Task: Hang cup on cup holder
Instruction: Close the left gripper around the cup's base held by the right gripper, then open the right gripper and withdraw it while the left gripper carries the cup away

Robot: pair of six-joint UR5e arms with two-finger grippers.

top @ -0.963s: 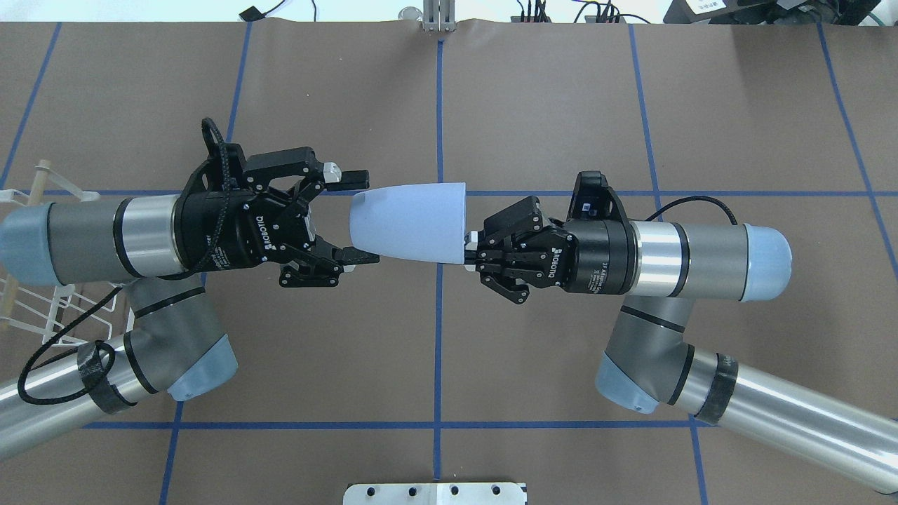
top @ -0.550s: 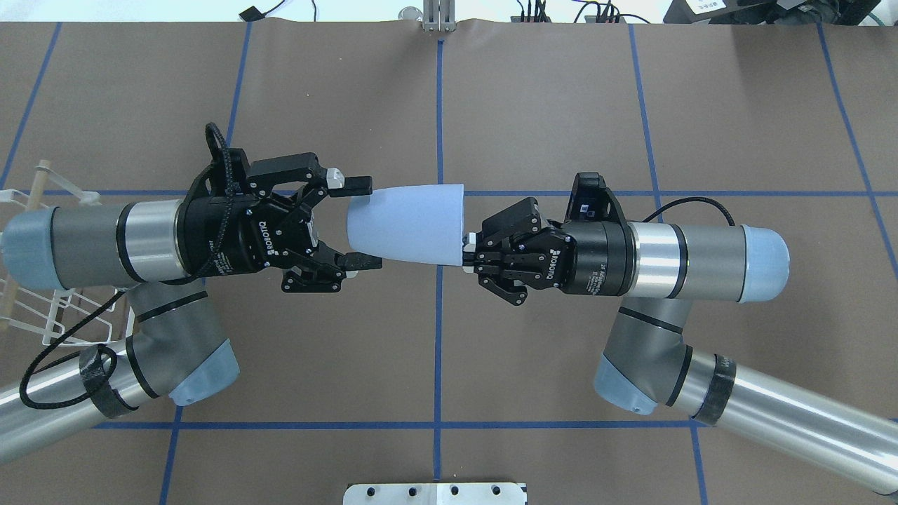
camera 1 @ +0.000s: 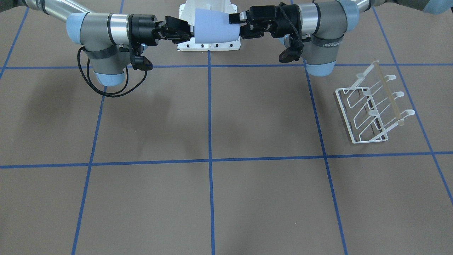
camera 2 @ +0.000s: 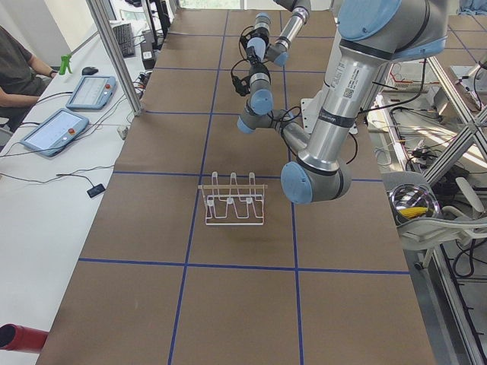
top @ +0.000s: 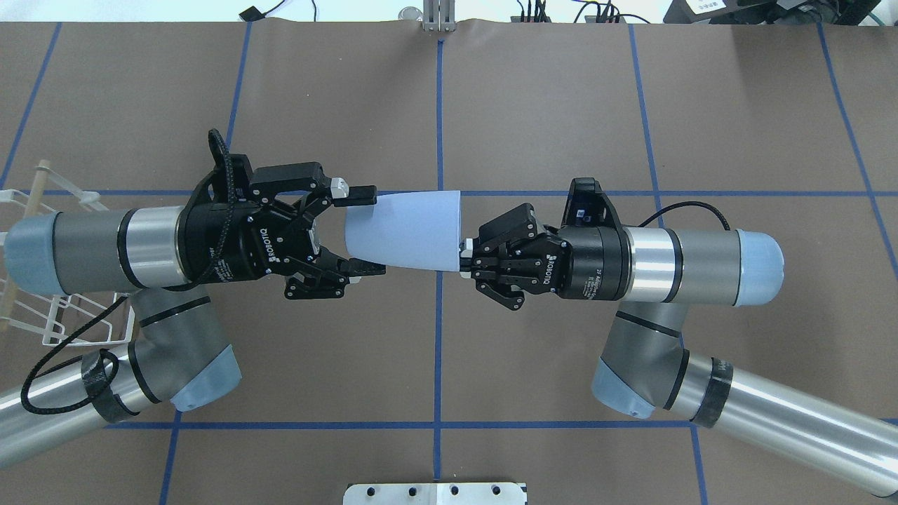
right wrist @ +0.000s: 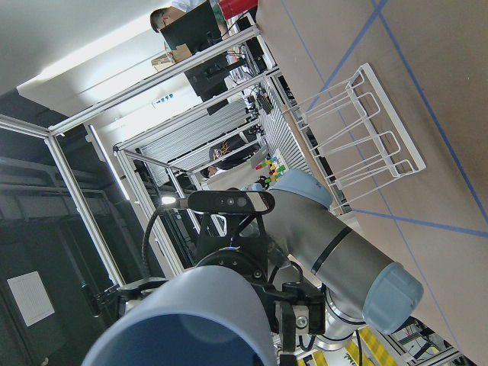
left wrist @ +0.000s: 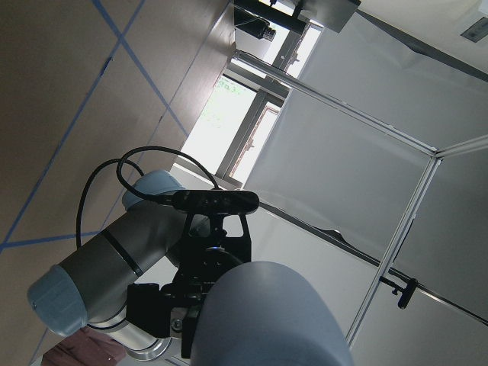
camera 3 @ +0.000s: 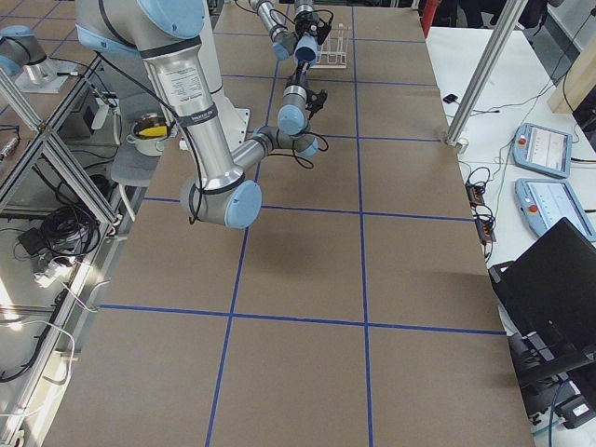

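Light-blue cup (top: pixel 403 230) is pinched at its rim by the right gripper (top: pixel 464 254). Left gripper (top: pixel 368 230) is in place, its open jaws still straddling the base. Handover judged imminent.

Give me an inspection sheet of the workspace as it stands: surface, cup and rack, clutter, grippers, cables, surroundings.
Surface: brown table cover with a blue tape grid, lying flat.
Job's things: cup held in the air on its side between the arms, rim toward the right arm; cup holder stands on the table on the robot's left, no cup on it.
Clutter: nothing seen.
Grippers: right gripper shut on the cup's rim; left gripper open, fingers astride the cup's base end.
Cables: black cable arches over the left wrist; second cable hangs in a loop under the right arm.
Surroundings: operator seated at a side bench with tablets.
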